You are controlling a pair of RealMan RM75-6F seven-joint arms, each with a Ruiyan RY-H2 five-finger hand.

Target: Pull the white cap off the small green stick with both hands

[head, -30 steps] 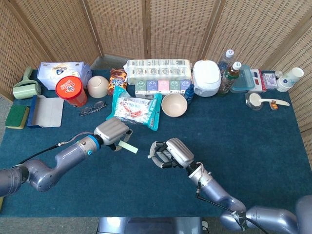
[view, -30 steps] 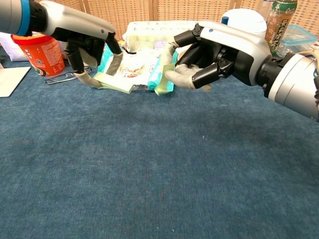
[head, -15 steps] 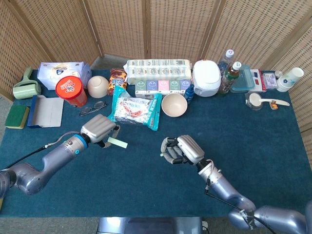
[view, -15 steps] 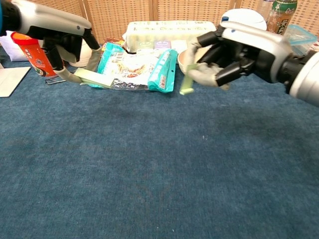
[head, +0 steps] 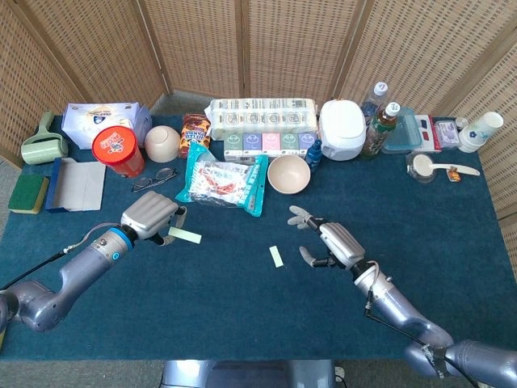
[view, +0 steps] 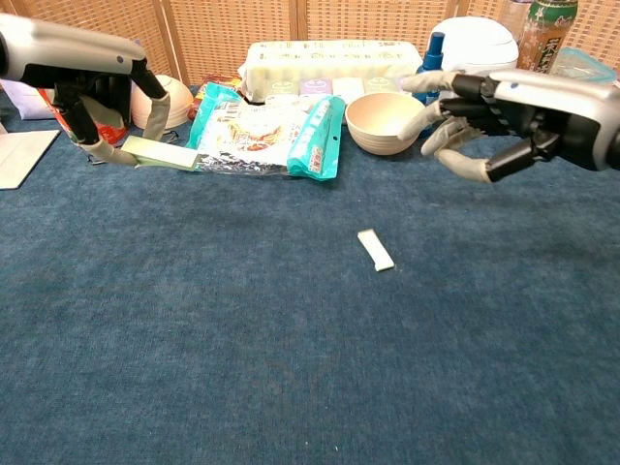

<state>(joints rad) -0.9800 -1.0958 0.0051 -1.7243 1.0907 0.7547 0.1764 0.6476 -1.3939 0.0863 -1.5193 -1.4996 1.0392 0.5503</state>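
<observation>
Blue cloth covers the surface [head: 452, 234] in the head view. On it, near the middle, lies the white cap [head: 277, 256], a small pale strip resting flat and touched by nothing. Just right of it hangs the right hand [head: 327, 242], fingers spread apart and holding nothing. Well to the left, the left hand [head: 151, 217] grips the small green stick [head: 185, 235], which pokes out to the right from under its fingers. Farther back lie a snack bag [head: 224, 183], a beige bowl [head: 288, 174] to its right, a pair of glasses [head: 153, 179], a red tub [head: 118, 150] and a white rice cooker [head: 342, 129].

Seen from the chest camera, the white cap [view: 375, 249] lies alone on the cloth, tilted, well apart from both hands. At upper right the right hand [view: 481, 121] hovers above the surface with fingers splayed and empty, just in front of the beige bowl [view: 381, 122]. At upper left the left hand [view: 97, 107] pinches one end of the small green stick [view: 161, 152], whose free end points right and meets the left edge of the snack bag [view: 266, 136]; whether they touch cannot be told.
</observation>
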